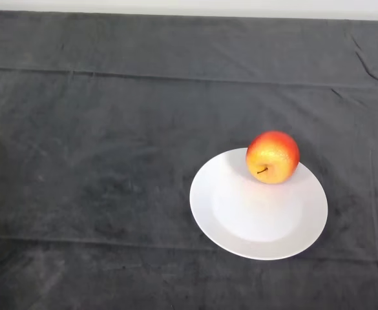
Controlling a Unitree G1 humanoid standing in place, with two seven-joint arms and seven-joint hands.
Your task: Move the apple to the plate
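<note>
Fingers, hand: none in your view, left fingers spread wide. Apple (273, 157) sits on white plate (240, 226), far rim side, stem facing you. Rim slope likely keeps it put. Task looks done.

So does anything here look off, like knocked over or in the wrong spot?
Nothing much. The apple sits on the white plate, though at its far rim rather than in the middle, with its stem turned toward the camera. The dark cloth shows a few creases. Nothing is spilled or damaged.
</note>
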